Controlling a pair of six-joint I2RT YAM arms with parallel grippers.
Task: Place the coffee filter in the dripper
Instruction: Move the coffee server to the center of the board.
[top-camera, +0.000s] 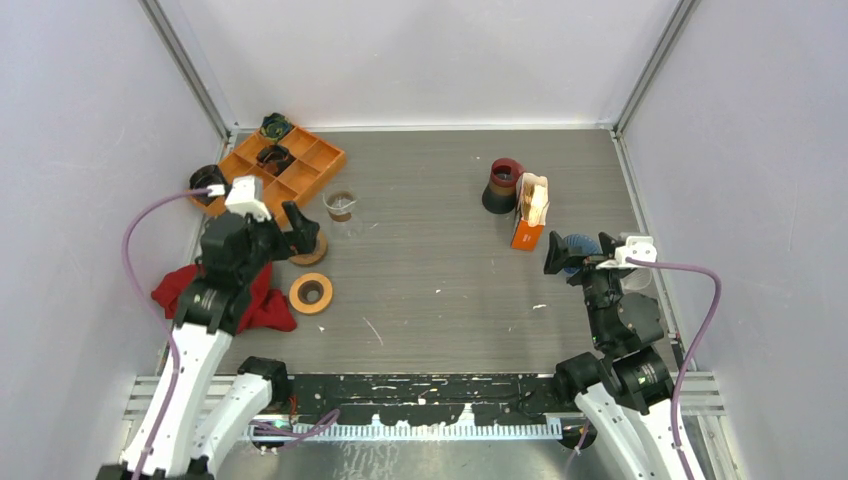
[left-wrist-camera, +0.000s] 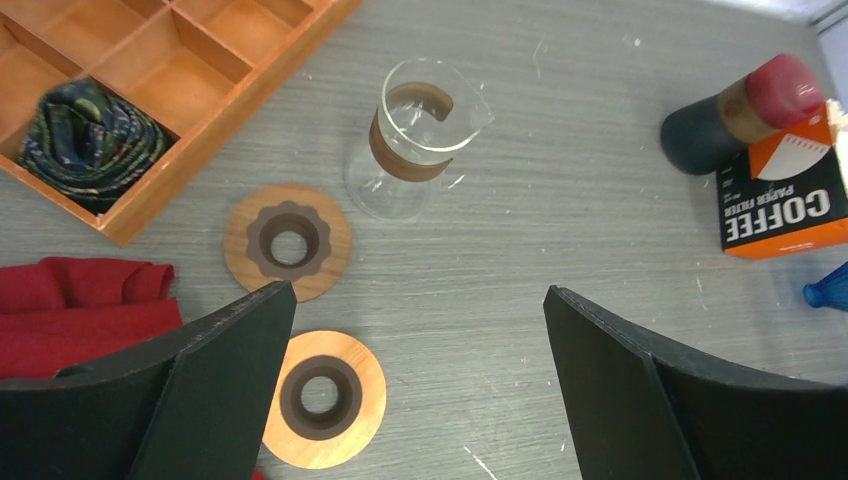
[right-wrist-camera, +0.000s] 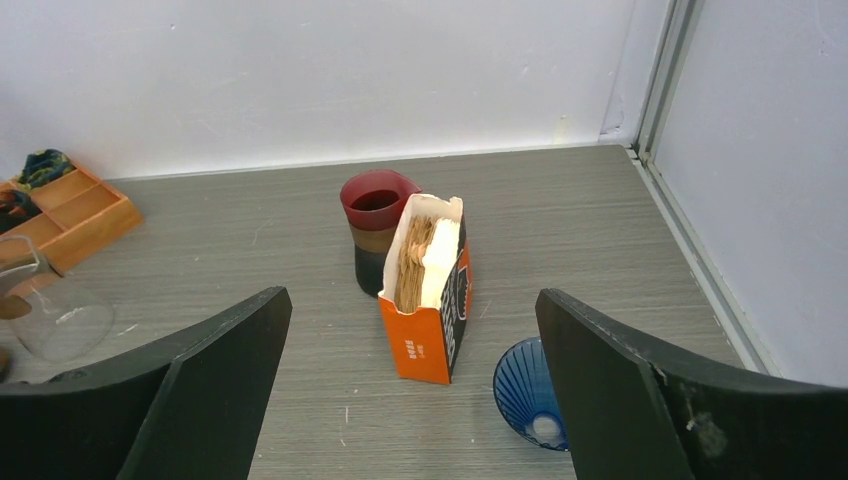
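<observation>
**Coffee filters (right-wrist-camera: 413, 262) stand in open orange box (right-wrist-camera: 425, 350)**

The box stands right of centre on the table (top-camera: 450, 290), blue glass dripper (right-wrist-camera: 528, 400) just beside it. Left gripper (left-wrist-camera: 418, 292) and right gripper (right-wrist-camera: 408, 296) hover with jaws spread wide, holding nothing.

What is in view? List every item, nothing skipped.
coffee filter box: one, orange and black, open, right of centre
dripper: one, blue, right of the box
cup: one, red, brown and black, behind the box
glass carafe: one, clear, brown band, near the tray
wooden rings: two, brown, left side
tray: one, orange, far left
patterned cloths: two, dark, in separate tray compartments
dark item: one, unclear, at the tray's left end
red cloth: one, left edge
left gripper: black, open, over the rings
right gripper: black, open, facing the box
</observation>
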